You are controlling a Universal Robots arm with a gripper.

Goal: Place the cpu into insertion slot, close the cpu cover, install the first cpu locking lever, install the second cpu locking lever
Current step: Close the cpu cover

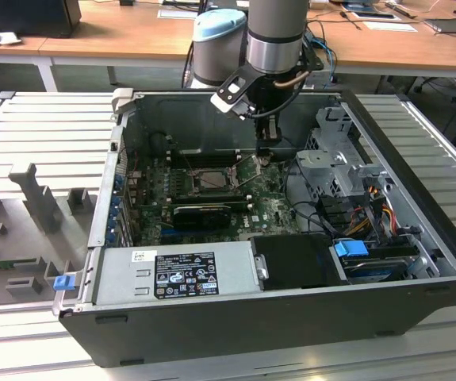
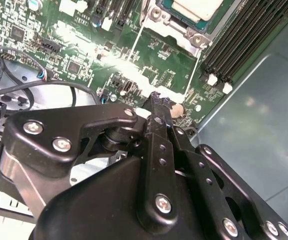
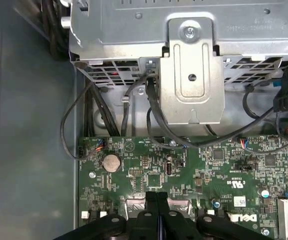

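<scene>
The cpu (image 2: 198,7) shows its pale silvery face in the insertion slot (image 1: 211,182), the square black-framed socket on the green board. A silvery metal frame, the cpu cover (image 2: 158,15), borders it; I cannot tell whether it lies fully down. Two thin wire levers (image 2: 135,45) run out from the socket's corners toward the gripper. My gripper (image 1: 265,157) hangs just above the board at the exterior view's right of the socket. In both wrist views its black fingers (image 2: 160,102) (image 3: 156,200) are pressed together with nothing between them.
A long black finned card (image 1: 204,213) lies in front of the socket and a grey power supply (image 1: 176,274) along the case front. A metal drive cage (image 3: 191,75) with cables stands at the exterior view's right. Memory slots (image 2: 244,40) flank the socket. A coin battery (image 3: 110,161) sits on the board.
</scene>
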